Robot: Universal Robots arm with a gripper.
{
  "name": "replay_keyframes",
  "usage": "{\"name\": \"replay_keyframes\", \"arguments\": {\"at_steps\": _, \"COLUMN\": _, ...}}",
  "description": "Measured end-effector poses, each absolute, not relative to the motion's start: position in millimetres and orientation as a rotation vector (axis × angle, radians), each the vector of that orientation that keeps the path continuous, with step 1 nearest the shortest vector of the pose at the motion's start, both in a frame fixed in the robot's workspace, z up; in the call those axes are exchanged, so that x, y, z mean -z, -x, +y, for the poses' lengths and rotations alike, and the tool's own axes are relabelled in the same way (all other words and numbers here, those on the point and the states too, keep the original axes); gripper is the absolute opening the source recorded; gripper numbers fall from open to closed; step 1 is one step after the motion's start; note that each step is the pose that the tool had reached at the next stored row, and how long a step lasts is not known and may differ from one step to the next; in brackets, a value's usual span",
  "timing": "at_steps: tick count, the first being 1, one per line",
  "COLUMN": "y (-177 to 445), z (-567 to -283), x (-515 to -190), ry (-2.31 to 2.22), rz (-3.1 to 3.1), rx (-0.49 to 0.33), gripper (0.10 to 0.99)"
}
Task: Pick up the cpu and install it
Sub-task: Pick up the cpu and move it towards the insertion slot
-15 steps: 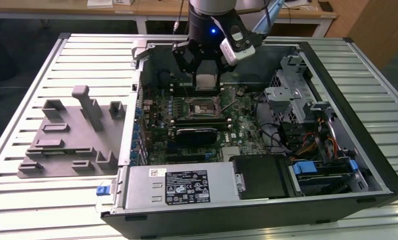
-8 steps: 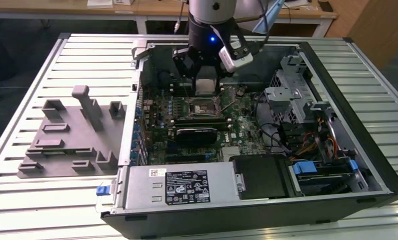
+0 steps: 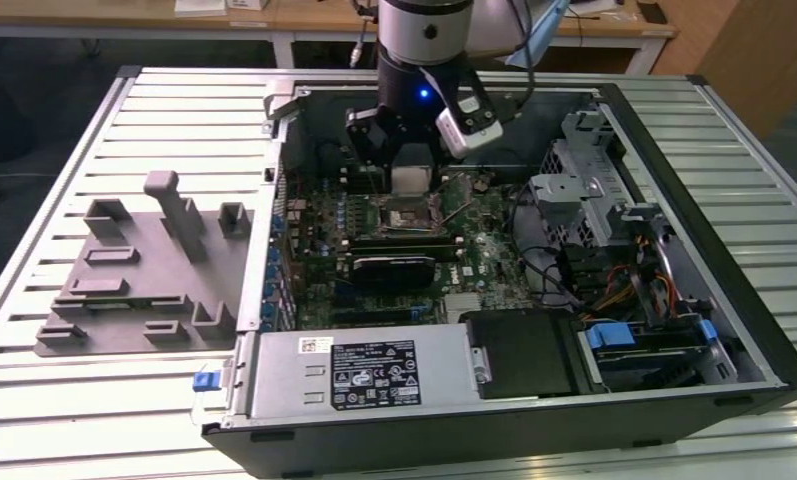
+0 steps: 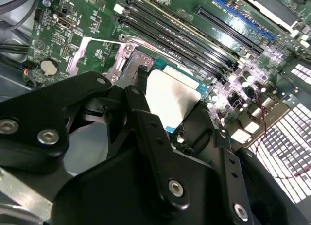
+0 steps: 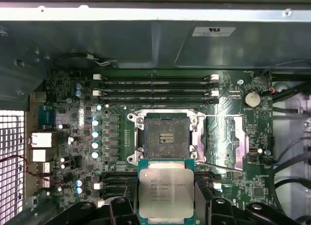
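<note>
The cpu [image 5: 166, 193] is off the counter and in the air, its silver top facing the first wrist view and its blue-green rim showing mostly along the upper edge. The gripper [image 5: 166, 204] is clenched on it, one black finger pressed to each of two opposite edges; in the second wrist view the same flat chip sits pinched between those fingers [image 4: 141, 84].

From where I stand the chip hangs inside the open computer case [image 3: 505, 425], over the green motherboard [image 5: 73, 89] and close to the socket [image 5: 166, 136], not seated in it. The socket lies bare, its dark square bed exposed inside the metal frame, and its load plate [image 5: 224, 137] lies folded open flat beside it. Beyond the socket run the long memory slots [image 5: 155, 91].

In the exterior view the arm comes down into the far part of the case. The power supply [image 3: 358, 368] fills the case's near corner. The case lies on its side on the slatted metal counter [image 3: 78, 410], and a grey fixture [image 3: 131, 270] with upright blocks sits on that counter just beside the case, on the exterior view's left.
</note>
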State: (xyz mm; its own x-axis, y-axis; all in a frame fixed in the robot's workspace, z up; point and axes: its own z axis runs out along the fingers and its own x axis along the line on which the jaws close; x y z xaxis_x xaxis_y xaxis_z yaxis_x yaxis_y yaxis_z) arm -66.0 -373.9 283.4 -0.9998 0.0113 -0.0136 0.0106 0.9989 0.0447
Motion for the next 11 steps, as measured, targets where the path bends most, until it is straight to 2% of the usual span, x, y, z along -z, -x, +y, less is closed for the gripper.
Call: {"name": "replay_keyframes", "arguments": {"at_steps": 11, "y": 66.0, "z": -371.6, "x": -263.3, "ry": -0.017, "rz": 3.127, "rx": -0.062, "gripper": 0.541}}
